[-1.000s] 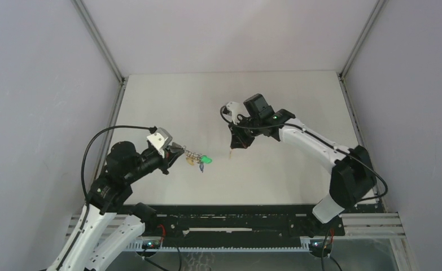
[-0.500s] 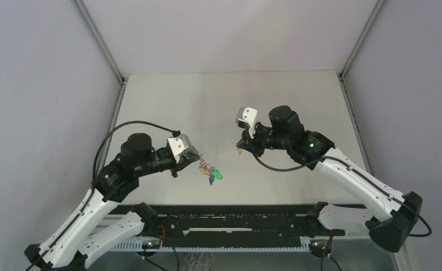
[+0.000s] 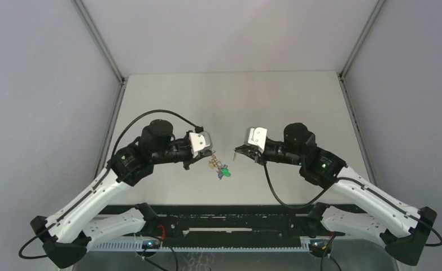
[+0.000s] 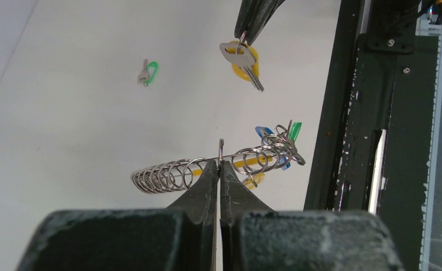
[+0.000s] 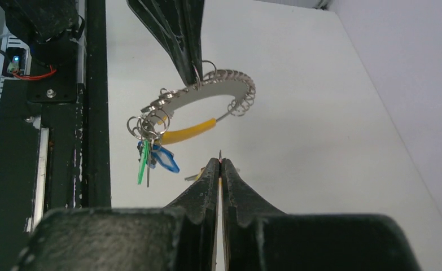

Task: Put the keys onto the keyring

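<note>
My left gripper is shut on a small ring of the keyring and holds it above the table. In the left wrist view the keyring shows as a row of silver rings with a yellow band. A blue key and a green key hang at its right end. My right gripper is shut on the ring of a yellow-headed key, facing the keyring with a small gap. In the right wrist view the keyring hangs just beyond my right gripper.
A loose green-headed key lies on the white table, away from both grippers. The black rail runs along the table's near edge, also seen in the right wrist view. Grey walls enclose the table on three sides.
My left gripper has carried the keyring to the right, toward the table's middle. My right arm has swung round and brought the yellow key closer to the keyring.
</note>
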Tool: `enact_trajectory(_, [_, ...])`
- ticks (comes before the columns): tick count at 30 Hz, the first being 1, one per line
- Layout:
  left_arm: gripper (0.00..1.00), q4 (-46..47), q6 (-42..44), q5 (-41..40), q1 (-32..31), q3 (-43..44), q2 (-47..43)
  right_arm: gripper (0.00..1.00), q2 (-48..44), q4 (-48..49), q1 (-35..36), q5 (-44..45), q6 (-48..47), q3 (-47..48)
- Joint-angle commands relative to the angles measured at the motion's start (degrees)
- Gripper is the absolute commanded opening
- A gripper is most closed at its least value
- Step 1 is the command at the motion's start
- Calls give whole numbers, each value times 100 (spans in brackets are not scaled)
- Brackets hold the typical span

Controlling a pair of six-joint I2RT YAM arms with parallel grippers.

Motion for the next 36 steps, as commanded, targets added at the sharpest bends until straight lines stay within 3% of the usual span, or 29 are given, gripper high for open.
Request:
enact_trajectory(1, [0,117,274,223,-69,270,-4,0,33,854,256,-102,-321,-185])
enact_trajectory(13, [0,553,188,80,-80,-619,-692,0,366,1716,770,-21,-625,-469])
enact_trajectory(36, [0,697,365,370,-142,-894,-803,0,549,1396,1245,449,-1090,-223])
